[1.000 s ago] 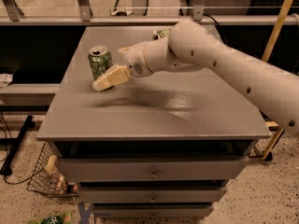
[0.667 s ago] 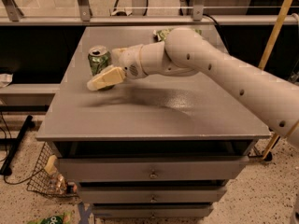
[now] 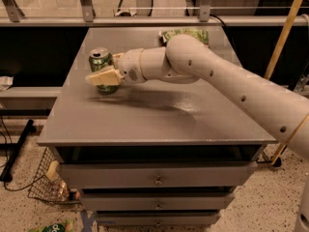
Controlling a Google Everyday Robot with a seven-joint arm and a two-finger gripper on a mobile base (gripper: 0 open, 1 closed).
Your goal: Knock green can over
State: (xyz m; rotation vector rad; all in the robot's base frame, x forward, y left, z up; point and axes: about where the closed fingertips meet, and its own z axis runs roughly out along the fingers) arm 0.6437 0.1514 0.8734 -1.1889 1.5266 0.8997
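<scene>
Aluminium, long axis vertical, the green can (image 3: 100, 61) stands toward the left rear of the desk (image 3: 145, 120). My jaws lie against its lower front, reaching in from the right. They are still apart, not clamped; whether they are closing, I cannot tell.

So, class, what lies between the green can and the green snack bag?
In the camera view, the robot's arm crosses between green can and green snack bag; its hand sits at the can's front.

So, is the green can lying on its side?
No, the green can stands upright on the table, with the gripper right at its lower front.
</scene>
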